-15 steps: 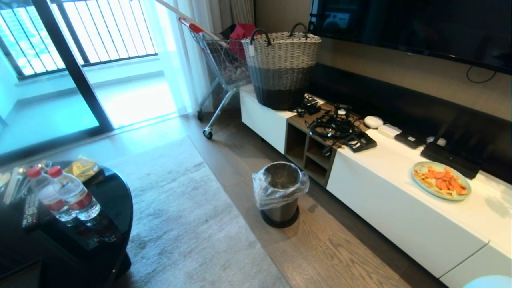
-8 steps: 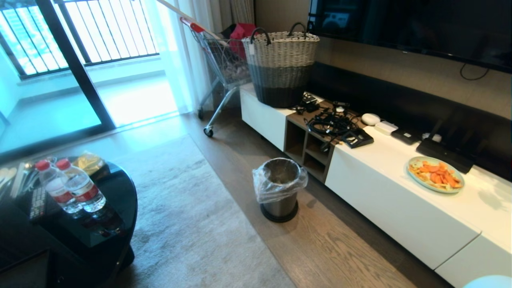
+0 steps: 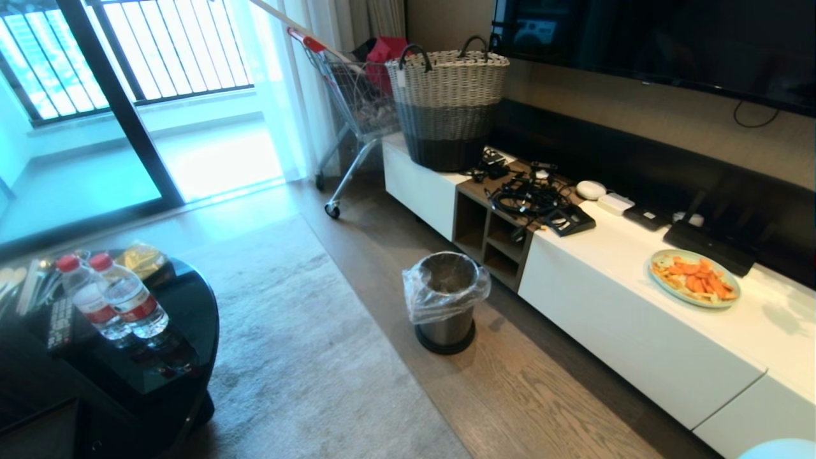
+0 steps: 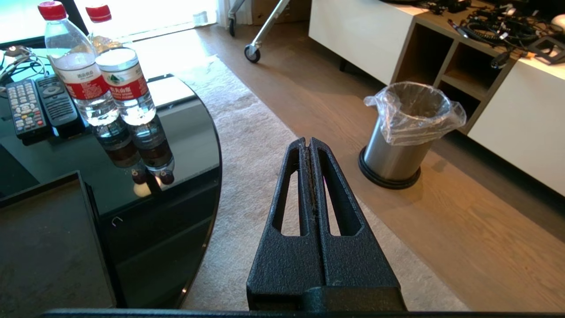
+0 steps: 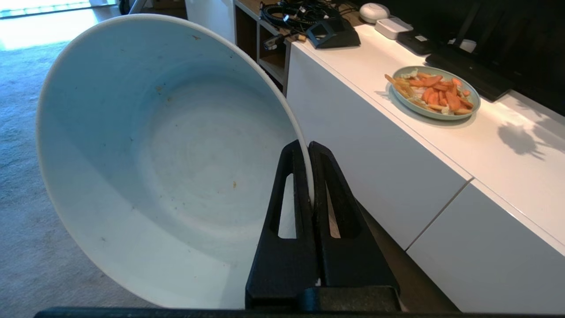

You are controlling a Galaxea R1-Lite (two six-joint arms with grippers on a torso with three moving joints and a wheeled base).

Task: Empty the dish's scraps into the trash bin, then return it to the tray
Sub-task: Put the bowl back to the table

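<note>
The dish [image 5: 167,154], a deep white bowl, hangs tilted with my right gripper [image 5: 309,143] shut on its rim; a sliver of it shows at the head view's bottom right corner [image 3: 778,449]. The scraps are out of view; the dish's inside carries only tiny specks. On the wood floor before the cabinet stands the trash bin [image 3: 446,306], steel with a clear bag liner, also in the left wrist view [image 4: 397,150]. My left gripper [image 4: 307,140] is shut on nothing, above the rug beside the bin. The black tray [image 4: 44,247] lies on the dark round table.
A pale-green plate [image 3: 695,278] of orange food sits on the long white cabinet [image 3: 637,331], with tangled cables [image 3: 529,197] and a woven basket [image 3: 448,105] farther along. Two water bottles [image 3: 111,306] and remotes stand on the black table [image 3: 159,382]. A shopping cart [image 3: 357,95] is by the window.
The whole head view shifted slightly between a second ago and half a second ago, so the camera moved; since then nothing has moved.
</note>
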